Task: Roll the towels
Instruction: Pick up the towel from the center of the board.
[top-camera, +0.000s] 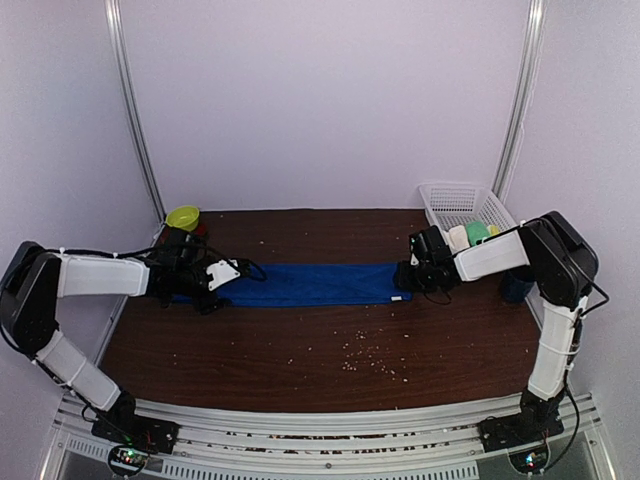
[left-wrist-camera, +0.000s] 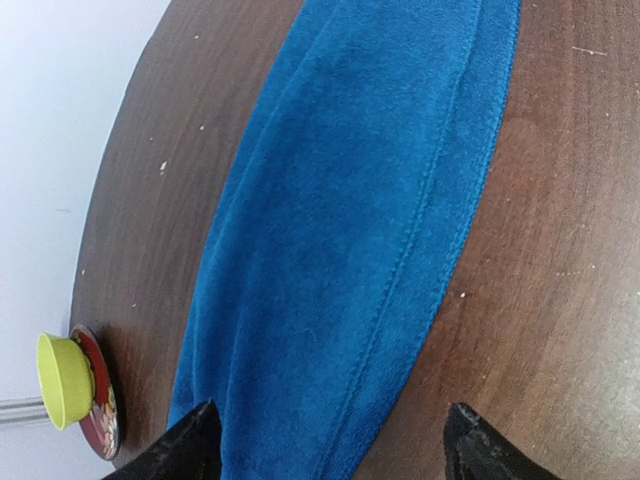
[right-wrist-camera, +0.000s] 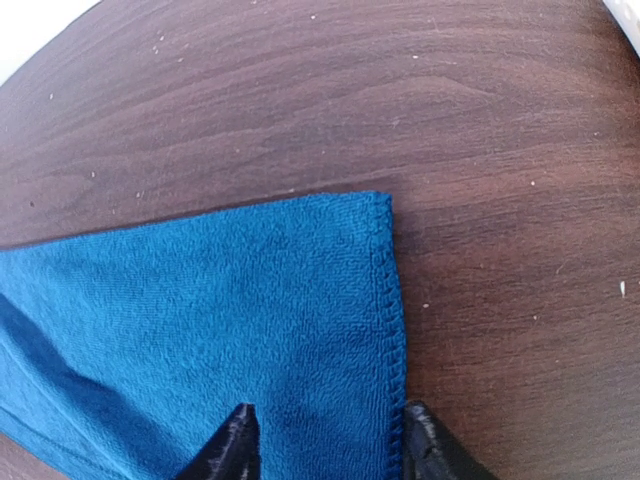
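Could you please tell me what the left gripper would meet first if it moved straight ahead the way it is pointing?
Most likely the blue towel: it stretches lengthwise right ahead of the left gripper, whose jaws stand open over its near end. How steeply the gripper tilts down is unclear.

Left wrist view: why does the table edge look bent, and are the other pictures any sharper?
Left wrist: the wide lens bows the table edge; towel stitching is crisp, the left hand fingertips dark and blurred. Right wrist: pale sheen on the wood, hem sharp. Top external: softer detail, even light, no glare.
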